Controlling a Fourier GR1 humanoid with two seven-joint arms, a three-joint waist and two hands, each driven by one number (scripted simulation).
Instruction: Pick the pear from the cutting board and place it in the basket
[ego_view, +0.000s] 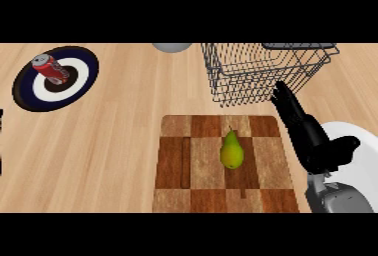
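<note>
— One counter of pale wood planks fills the whole view. What sits on it?

— Near the lower middle, a checkered cutting board in light and dark wood. The pear lies on it, about central, stem pointing away from the robot.

— And the basket?

— The wire basket stands beyond the board, toward the far right. At far left a dark blue and white plate holds a red can standing upright. A grey rounded object shows at the far edge, cut off.

— The hand?

— The right hand rises along the board's right edge, fingers straight and together, tips reaching the basket's near wall, thumb jutting right. It holds nothing and is apart from the pear. The left hand shows only as a sliver at the left edge.
</note>
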